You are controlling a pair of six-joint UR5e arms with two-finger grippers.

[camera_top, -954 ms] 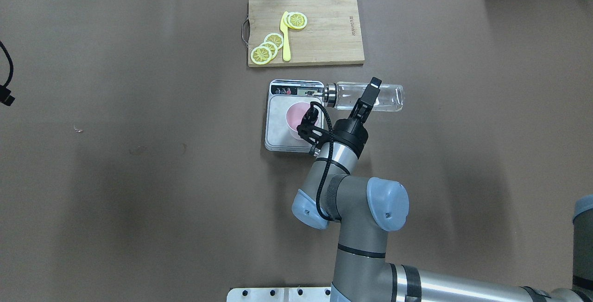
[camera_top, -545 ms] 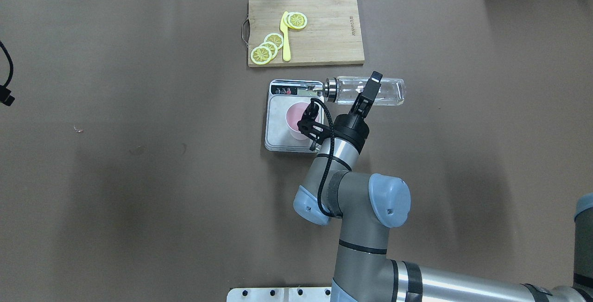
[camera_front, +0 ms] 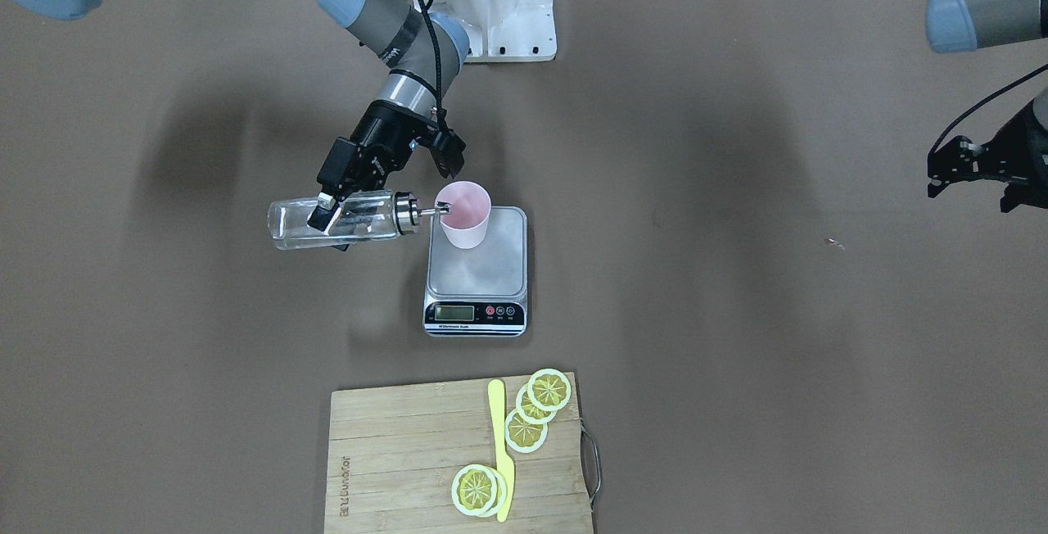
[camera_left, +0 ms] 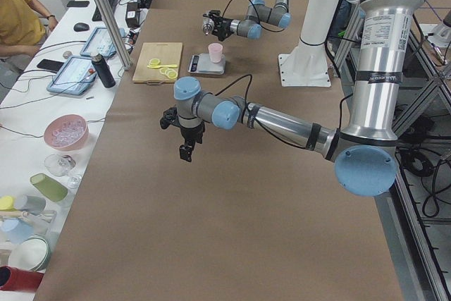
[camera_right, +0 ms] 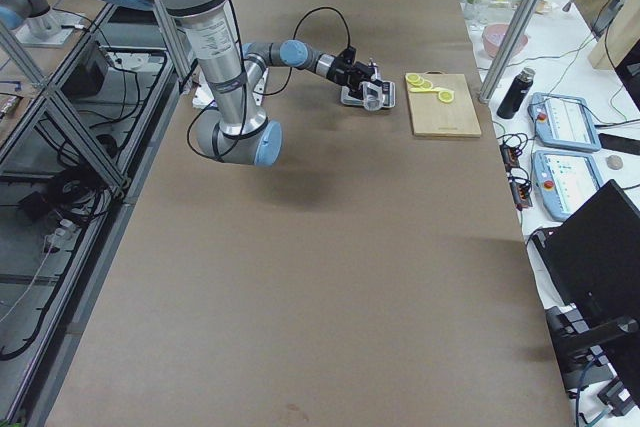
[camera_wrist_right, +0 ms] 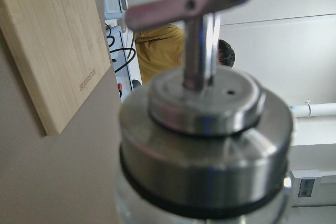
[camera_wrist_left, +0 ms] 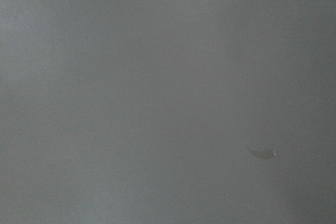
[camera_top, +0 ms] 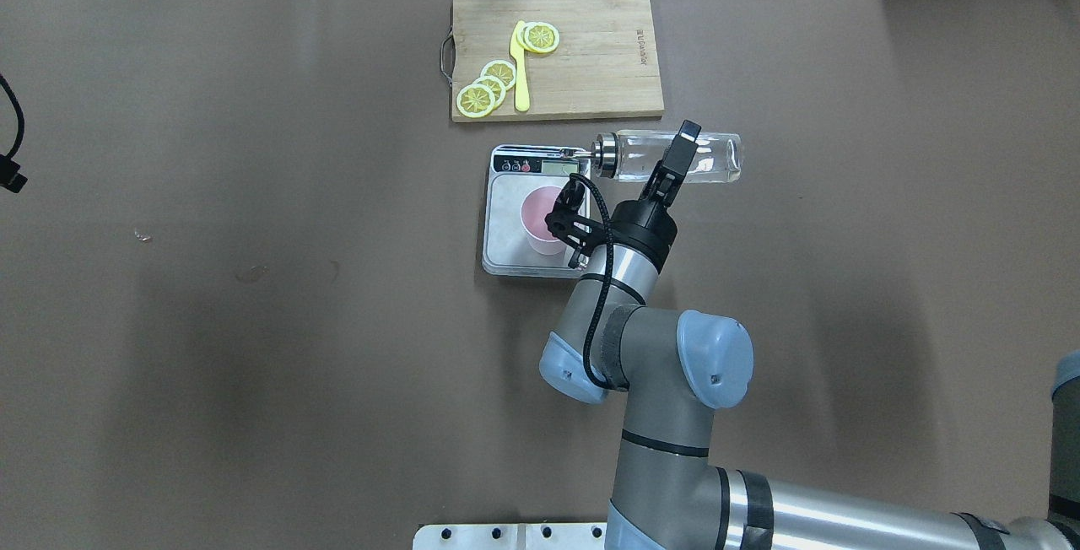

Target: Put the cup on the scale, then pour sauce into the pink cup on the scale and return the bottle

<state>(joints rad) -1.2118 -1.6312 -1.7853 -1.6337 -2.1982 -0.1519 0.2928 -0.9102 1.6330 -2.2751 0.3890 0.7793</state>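
The pink cup [camera_front: 464, 216] stands upright on the near half of the scale [camera_front: 483, 276], which also shows in the overhead view [camera_top: 504, 234]. My right gripper [camera_front: 327, 227] is shut on the clear bottle [camera_front: 368, 219] and holds it lying level above the table. Its silver spout [camera_front: 438, 208] points at the cup's rim. In the overhead view the bottle [camera_top: 713, 158] lies beside the scale's display end. The sauce is hard to make out and no stream shows. The right wrist view is filled by the bottle's metal top [camera_wrist_right: 205, 145]. My left gripper [camera_front: 974, 172] hangs far off over bare table; I cannot tell its state.
A wooden cutting board [camera_top: 591, 52] with lemon slices [camera_top: 485, 88] and a yellow knife [camera_top: 521, 69] lies just beyond the scale. Operators' items and tablets sit past the table's far edge [camera_left: 70, 75]. The rest is brown table cover.
My right gripper has moved the bottle away from the robot and slightly right in the overhead view, so the spout has drawn back from over the cup toward the scale's display end.
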